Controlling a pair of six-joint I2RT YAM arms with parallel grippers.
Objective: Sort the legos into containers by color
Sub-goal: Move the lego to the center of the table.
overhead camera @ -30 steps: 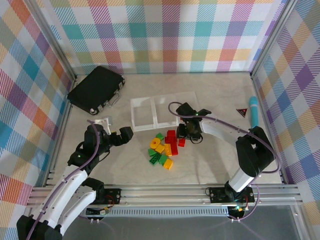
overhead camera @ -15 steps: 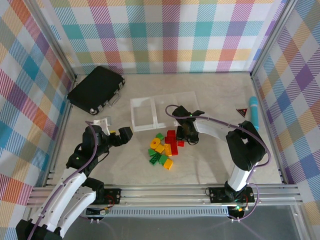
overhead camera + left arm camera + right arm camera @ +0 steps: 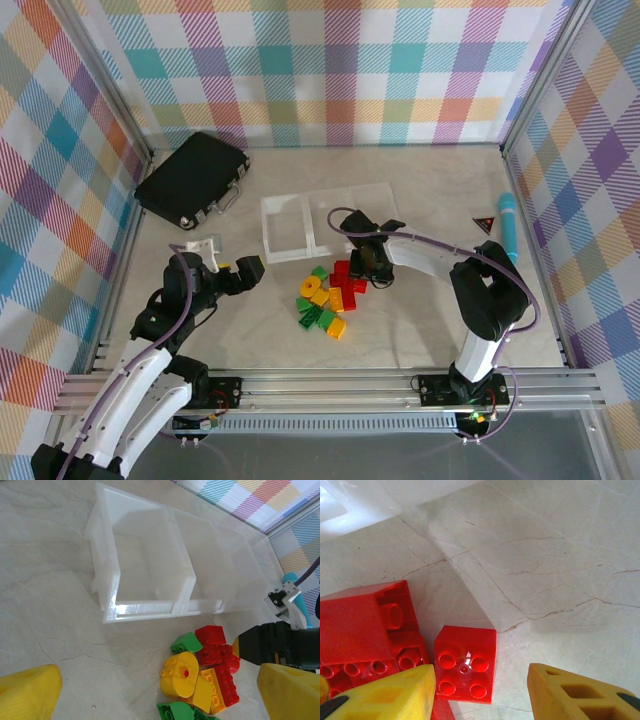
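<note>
The left tool [image 3: 159,696] hangs over the desk [image 3: 50,615] with jaws spread wide, the legos [image 3: 202,672] heaped between them and just ahead, the containers [image 3: 145,609] farther ahead.

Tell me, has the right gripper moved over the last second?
Yes. The right gripper has shifted slightly left, away from the teal cylinder by the right wall and closer to the containers. Its jaws are open.

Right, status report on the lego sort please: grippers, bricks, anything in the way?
Left gripper open, empty, beside legos. Right gripper open over small red brick, not gripped. Containers look empty. Larger red block crowds that brick.
</note>
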